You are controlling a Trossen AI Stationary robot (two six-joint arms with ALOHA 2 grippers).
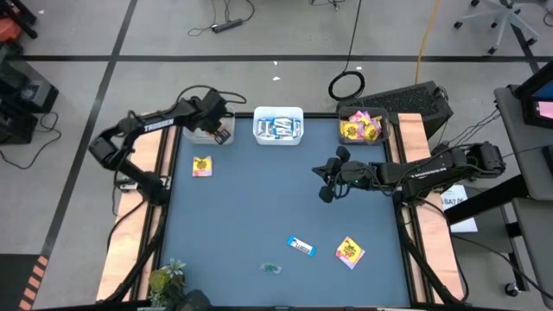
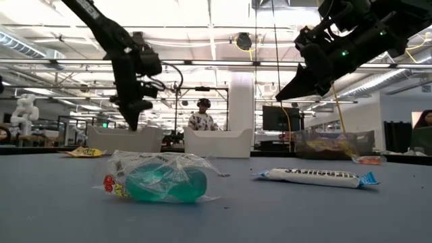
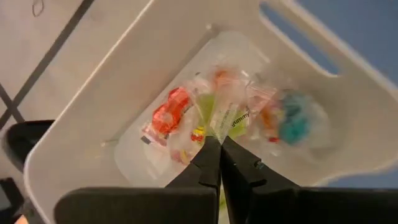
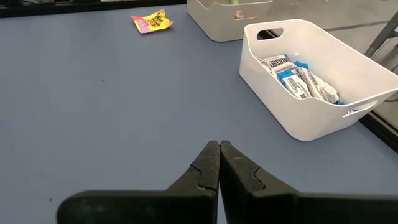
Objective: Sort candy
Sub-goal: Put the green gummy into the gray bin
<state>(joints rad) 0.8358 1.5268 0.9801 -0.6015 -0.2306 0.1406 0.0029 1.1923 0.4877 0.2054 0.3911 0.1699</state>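
Observation:
My left gripper point(image 1: 221, 131) point(image 2: 132, 123) hangs over the far-left bin point(image 3: 124, 81), shut on a clear-wrapped gummy candy point(image 3: 225, 115). Clear-wrapped red, orange and teal sweets point(image 3: 169, 115) lie in that bin. The middle bin point(image 1: 278, 112) holds blue-and-white bars point(image 4: 298, 78), and the right bin point(image 1: 363, 111) holds yellow packets. Loose on the table lie a yellow packet point(image 1: 201, 166), a second yellow packet point(image 1: 350, 251), a blue-and-white bar point(image 1: 300, 247) and a clear greenish candy point(image 2: 162, 183). My right gripper point(image 1: 323, 180) point(image 4: 219, 144) is shut and bare above the table's right half. My left gripper pinches the clear wrapper's edge point(image 3: 217, 132) between its two fingertips, coming from above and slanting down. The candy sticks out past the fingertips, clear of the bin's floor. One layer or several, I cannot tell.
A green leafy plant point(image 1: 168, 276) stands at the near left corner. Wooden strips point(image 1: 138, 216) run along the table's left and right sides. The blue middle of the table point(image 1: 259, 207) lies bare between the loose sweets.

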